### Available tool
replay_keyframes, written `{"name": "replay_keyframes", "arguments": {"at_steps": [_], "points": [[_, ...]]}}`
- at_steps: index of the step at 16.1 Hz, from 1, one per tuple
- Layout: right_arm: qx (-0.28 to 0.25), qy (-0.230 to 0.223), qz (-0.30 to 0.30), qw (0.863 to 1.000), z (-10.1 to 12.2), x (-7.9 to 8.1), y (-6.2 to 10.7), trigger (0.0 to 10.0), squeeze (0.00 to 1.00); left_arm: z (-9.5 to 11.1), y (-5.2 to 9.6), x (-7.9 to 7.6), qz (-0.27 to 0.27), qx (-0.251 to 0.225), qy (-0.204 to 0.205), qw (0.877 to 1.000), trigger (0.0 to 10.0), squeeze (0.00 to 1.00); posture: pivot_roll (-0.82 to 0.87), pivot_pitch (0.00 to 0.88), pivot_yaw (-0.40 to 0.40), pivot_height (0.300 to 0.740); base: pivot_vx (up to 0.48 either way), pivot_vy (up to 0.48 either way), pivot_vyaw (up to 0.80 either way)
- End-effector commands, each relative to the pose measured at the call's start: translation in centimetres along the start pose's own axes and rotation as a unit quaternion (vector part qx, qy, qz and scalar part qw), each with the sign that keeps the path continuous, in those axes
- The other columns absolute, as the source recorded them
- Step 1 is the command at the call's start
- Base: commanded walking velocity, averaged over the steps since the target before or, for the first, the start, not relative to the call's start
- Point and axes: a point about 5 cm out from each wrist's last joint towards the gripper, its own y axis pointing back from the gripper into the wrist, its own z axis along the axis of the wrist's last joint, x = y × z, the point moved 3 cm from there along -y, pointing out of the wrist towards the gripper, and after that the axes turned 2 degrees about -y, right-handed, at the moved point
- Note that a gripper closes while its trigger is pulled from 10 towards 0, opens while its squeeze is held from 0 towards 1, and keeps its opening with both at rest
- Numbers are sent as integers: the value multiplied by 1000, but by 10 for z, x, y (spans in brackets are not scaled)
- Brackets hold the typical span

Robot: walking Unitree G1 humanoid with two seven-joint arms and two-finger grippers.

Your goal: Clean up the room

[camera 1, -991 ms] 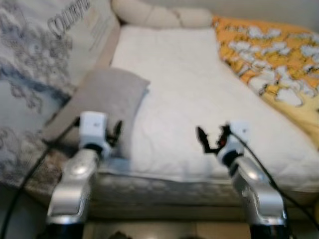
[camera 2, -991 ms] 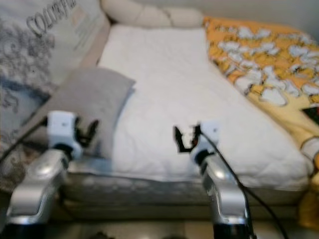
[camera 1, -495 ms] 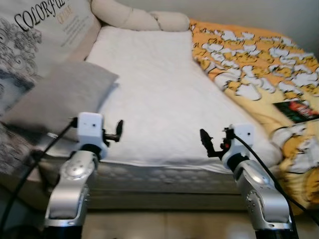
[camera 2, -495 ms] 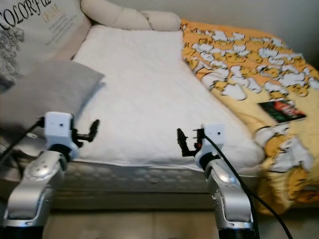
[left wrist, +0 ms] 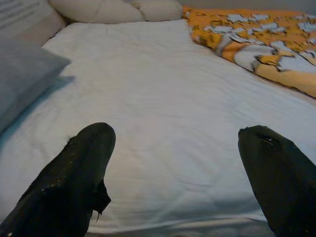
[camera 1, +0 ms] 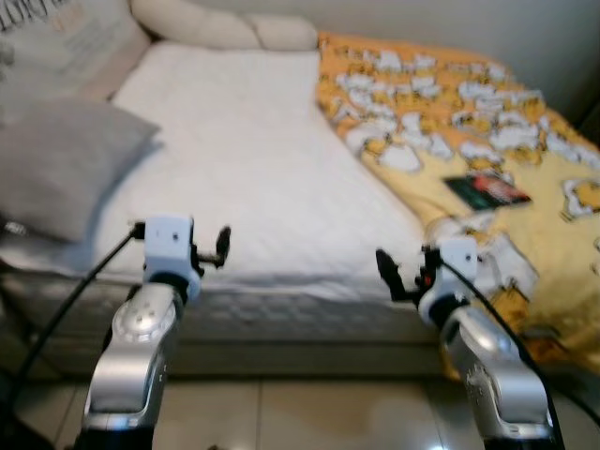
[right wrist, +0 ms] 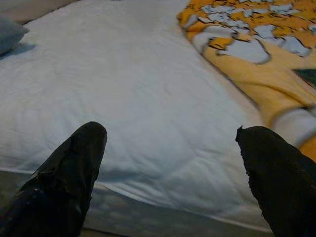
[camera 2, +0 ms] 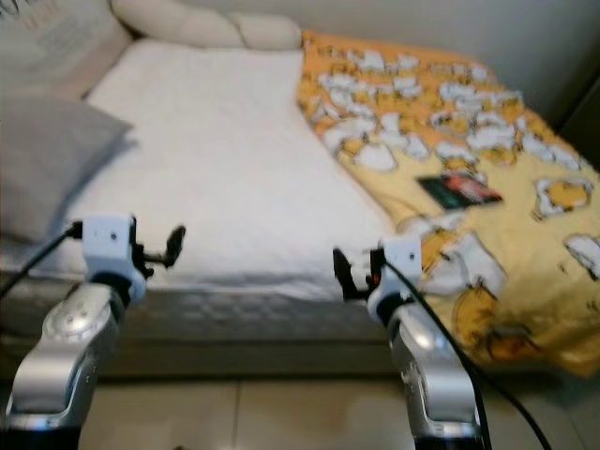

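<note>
Grippers hover at the foot of the white mattress [camera 1: 262, 178]: left gripper [left wrist: 177, 173] and right gripper [right wrist: 173, 173] both spread wide, empty; yellow patterned blanket [camera 1: 469, 122] lies rumpled along its right, grey pillow [camera 1: 56, 159] left

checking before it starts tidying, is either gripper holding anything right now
Nothing is held. The left gripper and right gripper both hang open and empty at the bed's foot.

Soft even indoor light; head views slightly motion-blurred; faint shadow beside grey pillow [camera 1: 66, 164].
</note>
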Motion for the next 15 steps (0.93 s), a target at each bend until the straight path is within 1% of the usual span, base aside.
{"name": "replay_keyframes", "arguments": {"at_steps": [1,4,6,7,8,9,10,11,12,15], "points": [[-2,6,-19,1000,1,-11,4,10000,1000,4,-1,-10,-16,-6,-1,1000,10000,1000,0,0,-33,740,0,-480,0],[-1,5,-22,1000,0,-12,5,10000,1000,4,-1,-11,-19,-5,-4,1000,10000,1000,-3,0,-29,740,0,-480,0],[0,4,-25,1000,-1,-12,6,10000,1000,7,-1,-12,-21,-17,-8,1000,10000,1000,-8,0,-24,740,0,-392,0],[1,5,-27,1000,-1,-12,6,10000,1000,6,-2,-13,-20,-11,9,1000,10000,941,-8,0,-23,740,0,0,0],[3,6,-30,1000,-2,-13,6,10000,1000,8,-2,-14,-24,-17,9,1000,10000,627,-9,0,-23,740,0,0,0],[4,9,-31,999,-2,-14,6,10000,1000,8,-2,-15,-28,-17,4,999,10000,631,-9,0,-22,740,0,0,0],[7,13,-34,999,-3,-14,6,10000,376,7,-1,-16,-40,-16,3,999,10000,643,-11,0,-20,740,0,0,0],[9,17,-35,999,-3,-14,6,10000,0,7,-1,-17,-49,-21,11,999,10000,643,-11,0,-20,740,0,0,0],[11,21,-37,999,-4,-13,6,10000,0,9,0,-17,-51,-28,11,998,10000,643,-11,0,-21,740,0,0,0],[18,38,-44,998,-6,-13,5,10000,0,11,1,-18,-57,-34,16,998,10000,647,-9,0,-22,740,343,0,0]]}}
